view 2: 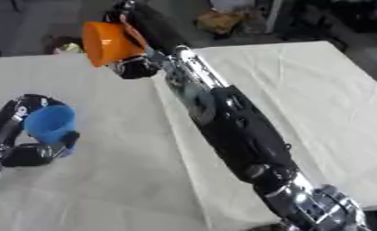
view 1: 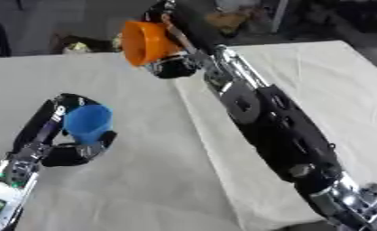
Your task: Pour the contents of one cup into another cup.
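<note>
On my left, the left hand [view 1: 73, 151] is curled around the blue cup [view 1: 87, 123], fingers behind and below it, holding it up clear of the white-covered tabletop [view 1: 136, 189]. The cup leans a little, its mouth turned up and toward the middle of the work area.

Further right and further from me, the right hand [view 1: 174, 67] is wrapped around the orange cup [view 1: 147, 43], which is raised well clear of the tabletop near the far edge. This cup is tipped hard over, its open mouth facing left, toward the blue cup's side. I cannot see anything inside either cup, and nothing shows falling between them.

The two cups are well apart, so I judge the pour is not lined up yet. To do this step well, I would bring the orange cup's lip over the blue cup's mouth and lower it close before tipping any more, since at this tilt whatever it holds could spill onto the cloth short of its mark. I would hold the blue cup upright and steady, and let the right arm [view 1: 278, 131] do the travelling across the seam in the cloth [view 1: 199, 135].
</note>
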